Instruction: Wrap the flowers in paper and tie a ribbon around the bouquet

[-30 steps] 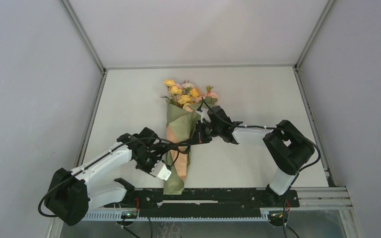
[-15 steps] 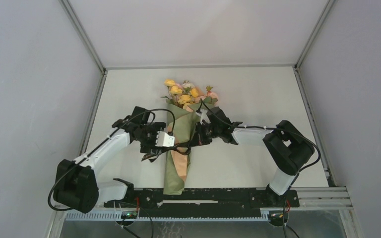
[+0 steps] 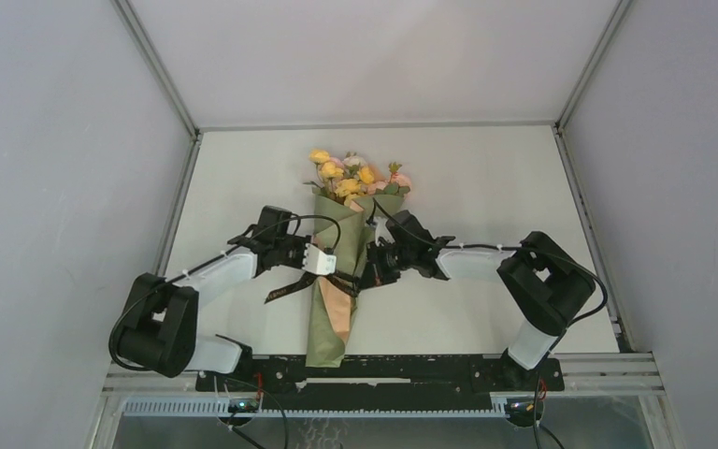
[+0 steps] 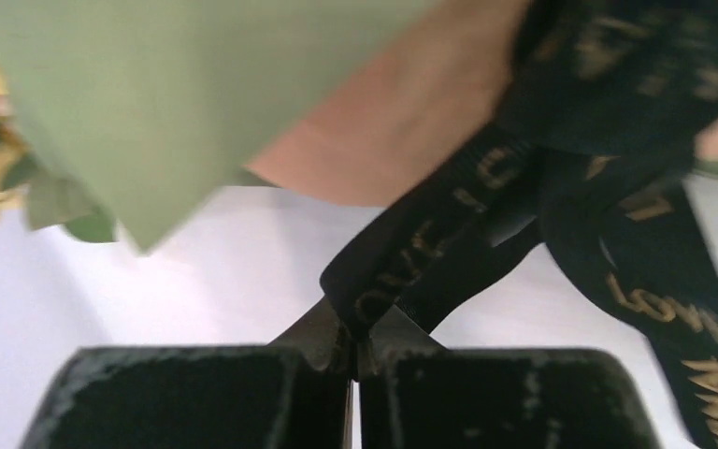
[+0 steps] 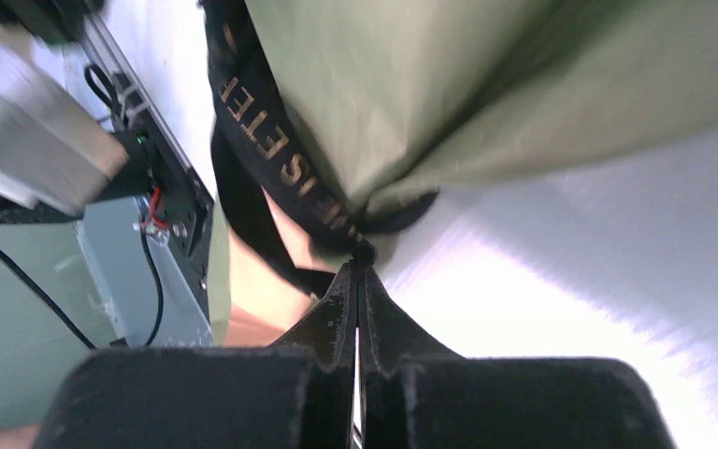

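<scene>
Lab robot cell, plain grey walls (image 3: 56, 187)

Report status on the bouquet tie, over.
Left end effector shut on ribbon. Right end effector shut on ribbon. Bouquet wrapped, ribbon looped around its middle. No obstruction seen.

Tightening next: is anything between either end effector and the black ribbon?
Nothing visible. The left end effector and right end effector each pinch the flat black gold-lettered ribbon beside the olive-green paper-wrapped bouquet.

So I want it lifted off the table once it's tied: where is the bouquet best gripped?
Probably the narrow near end of the bouquet, just below the ribbon, coming from above and closing across its width. It lies flat and tapers there, and that spares the flowers.
</scene>
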Robot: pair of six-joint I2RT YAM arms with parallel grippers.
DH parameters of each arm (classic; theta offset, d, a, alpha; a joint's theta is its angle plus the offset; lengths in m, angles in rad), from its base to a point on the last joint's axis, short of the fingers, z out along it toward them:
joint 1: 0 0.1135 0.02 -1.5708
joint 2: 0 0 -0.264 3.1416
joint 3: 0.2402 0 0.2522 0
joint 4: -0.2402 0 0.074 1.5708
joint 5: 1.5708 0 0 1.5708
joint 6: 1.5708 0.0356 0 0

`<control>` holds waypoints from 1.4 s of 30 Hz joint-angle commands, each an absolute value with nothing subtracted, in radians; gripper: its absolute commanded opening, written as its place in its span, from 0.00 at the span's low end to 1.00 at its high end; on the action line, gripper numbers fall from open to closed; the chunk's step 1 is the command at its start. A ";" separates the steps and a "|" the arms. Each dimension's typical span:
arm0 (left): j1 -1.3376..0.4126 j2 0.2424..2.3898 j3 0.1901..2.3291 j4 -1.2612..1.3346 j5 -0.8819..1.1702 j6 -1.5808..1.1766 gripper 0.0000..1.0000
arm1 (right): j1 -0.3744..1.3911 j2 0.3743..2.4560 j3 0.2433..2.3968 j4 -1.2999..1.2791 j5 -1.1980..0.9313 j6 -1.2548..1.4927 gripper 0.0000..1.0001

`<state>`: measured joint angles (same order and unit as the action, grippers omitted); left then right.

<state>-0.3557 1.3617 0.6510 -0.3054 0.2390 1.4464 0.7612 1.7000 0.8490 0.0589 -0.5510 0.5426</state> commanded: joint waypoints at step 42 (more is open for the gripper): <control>-0.300 1.690 0.799 -0.033 0.375 1.658 0.00 | 0.834 1.639 0.493 0.159 -0.622 0.637 0.00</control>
